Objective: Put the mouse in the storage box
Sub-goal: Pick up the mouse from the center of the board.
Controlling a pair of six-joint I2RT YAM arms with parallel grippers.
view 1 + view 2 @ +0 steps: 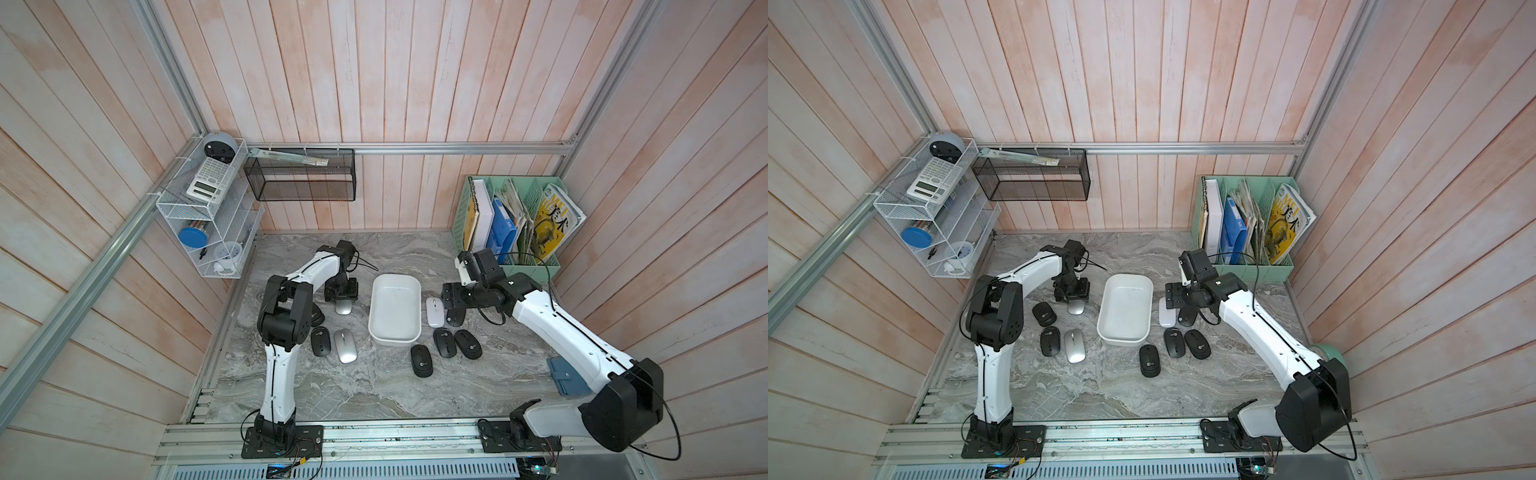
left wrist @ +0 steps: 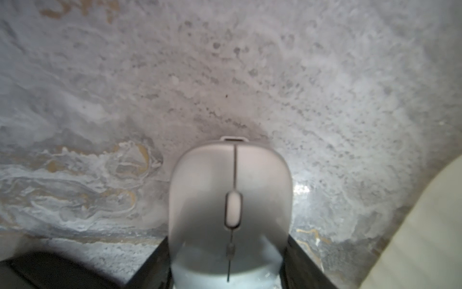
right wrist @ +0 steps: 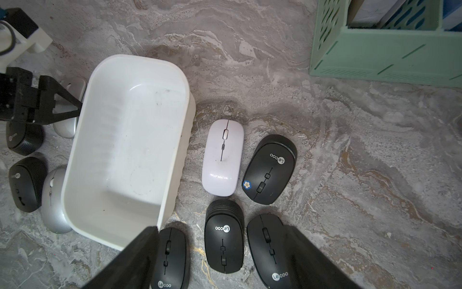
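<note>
The grasp step is in hand. The mouse (image 2: 230, 195), a silver one, lies on the surface (image 1: 374, 386) between the box (image 1: 395, 307) and the surface's left edge, just beside the box's left wall. It is judged not yet lifted. The left gripper (image 1: 341, 296) sits low over it. In the left wrist view its 2 fingers (image 2: 157, 265) are pressed against the mouse's 2 long sides, so the mouse is pinched, though how firmly cannot be told. The box is empty and lies mid-surface. The right gripper (image 3: 220, 229) is held spread above black mice (image 3: 224, 240) on the box's right side, with nothing gripped. Next, a straight lift is called for, high enough that the box's wall is cleared, then a short carry rightward over the box's floor before release.
</note>
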